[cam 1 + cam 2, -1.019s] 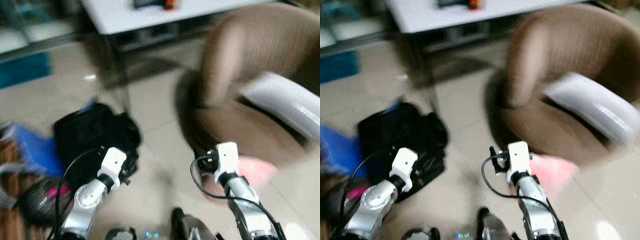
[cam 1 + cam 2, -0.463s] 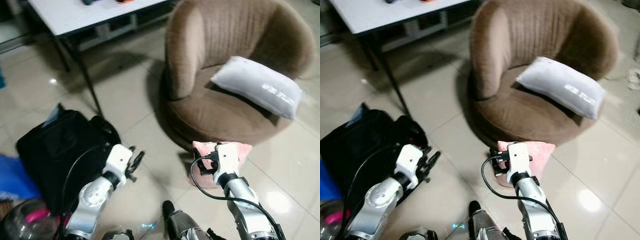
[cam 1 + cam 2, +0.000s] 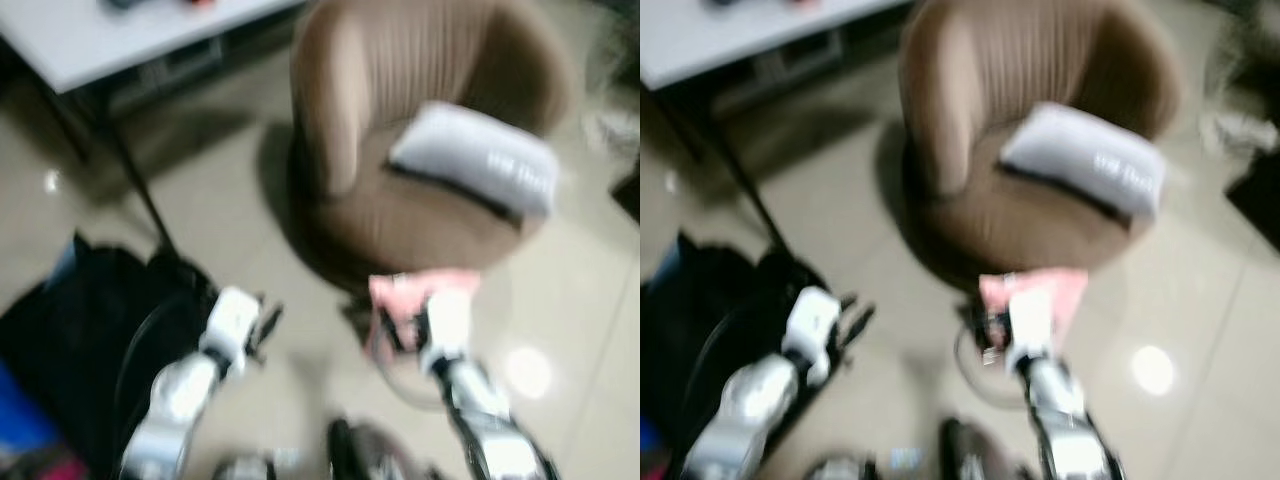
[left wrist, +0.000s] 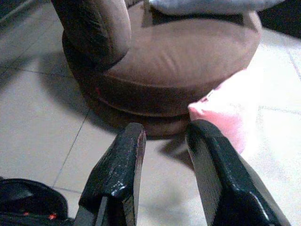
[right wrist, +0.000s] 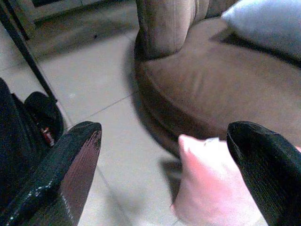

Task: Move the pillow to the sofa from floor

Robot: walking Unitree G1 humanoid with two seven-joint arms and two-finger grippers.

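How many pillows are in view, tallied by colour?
Pink pillow, on the floor at the foot of the brown sofa chair: 1
Grey pillow, on the chair's seat: 1
Total: 2

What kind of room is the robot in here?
Probably a living room in a home: a round brown armchair with a grey cushion stands on a tiled floor, beside a white table.
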